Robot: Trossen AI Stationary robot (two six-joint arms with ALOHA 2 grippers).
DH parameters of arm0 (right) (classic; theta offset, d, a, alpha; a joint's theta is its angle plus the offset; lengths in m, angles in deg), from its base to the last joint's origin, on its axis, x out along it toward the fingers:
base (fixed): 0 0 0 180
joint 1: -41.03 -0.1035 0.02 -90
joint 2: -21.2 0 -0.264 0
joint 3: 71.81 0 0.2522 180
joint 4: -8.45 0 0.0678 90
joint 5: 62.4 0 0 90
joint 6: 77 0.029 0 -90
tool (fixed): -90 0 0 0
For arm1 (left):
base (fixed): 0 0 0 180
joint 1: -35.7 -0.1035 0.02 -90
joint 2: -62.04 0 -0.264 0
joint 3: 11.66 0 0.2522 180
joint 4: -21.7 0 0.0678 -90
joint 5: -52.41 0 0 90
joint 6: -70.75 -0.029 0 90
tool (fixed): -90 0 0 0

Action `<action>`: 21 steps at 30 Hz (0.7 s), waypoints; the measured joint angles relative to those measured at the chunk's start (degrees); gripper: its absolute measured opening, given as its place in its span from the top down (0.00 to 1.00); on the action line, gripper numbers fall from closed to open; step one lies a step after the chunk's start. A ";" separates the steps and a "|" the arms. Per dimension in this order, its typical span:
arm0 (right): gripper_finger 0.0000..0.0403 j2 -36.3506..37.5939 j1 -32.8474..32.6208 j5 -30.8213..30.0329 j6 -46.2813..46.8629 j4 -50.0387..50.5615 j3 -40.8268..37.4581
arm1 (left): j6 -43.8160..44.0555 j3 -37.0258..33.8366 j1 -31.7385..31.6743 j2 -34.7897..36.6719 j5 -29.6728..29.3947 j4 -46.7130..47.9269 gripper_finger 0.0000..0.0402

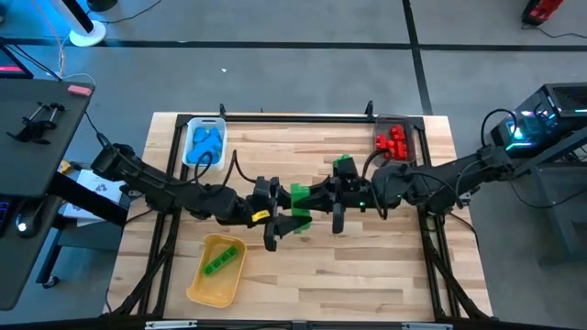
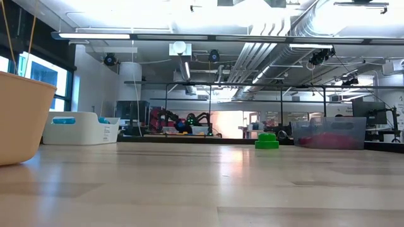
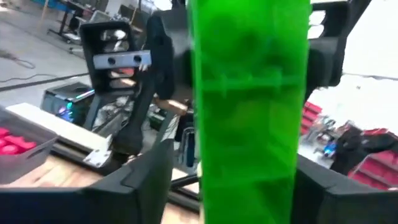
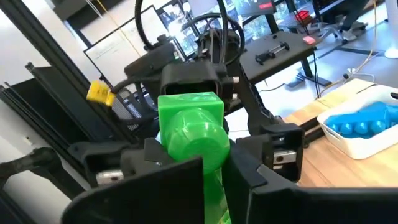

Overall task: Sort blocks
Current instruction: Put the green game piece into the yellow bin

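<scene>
A white tray at the table's far left holds blue blocks. A grey tray at the far right holds red blocks. A yellow tray near the front left holds green blocks. One more small green block sits on the bare wood near the grey tray; the low view shows it standing alone on the tabletop.

Both arms meet over the middle of the table, raised off the surface. Between them is a tall green block stack. The left gripper has its fingers spread around one end of the stack, with a dark finger on each side of it in the left wrist view. The right gripper has its fingers shut at the opposite end, the stack's round stud facing its wrist camera.
</scene>
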 joint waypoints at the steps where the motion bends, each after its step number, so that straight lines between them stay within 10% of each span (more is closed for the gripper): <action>1: 0.99 0.00 0.10 -0.04 -0.03 0.02 0.00 | -0.32 0.00 0.01 0.00 -0.40 0.79 0.48; 6: 0.94 -0.07 0.38 -2.40 -0.47 0.35 -0.02 | 0.55 0.00 0.05 0.02 -3.95 5.00 0.73; 15: 0.61 1.53 -0.40 -3.34 -2.33 1.01 -0.02 | -0.91 0.00 -0.06 3.21 -5.53 12.43 0.74; 21: 0.41 6.15 -0.34 -3.66 -7.18 3.46 -0.02 | 4.78 -0.02 1.18 9.98 -10.38 36.71 0.74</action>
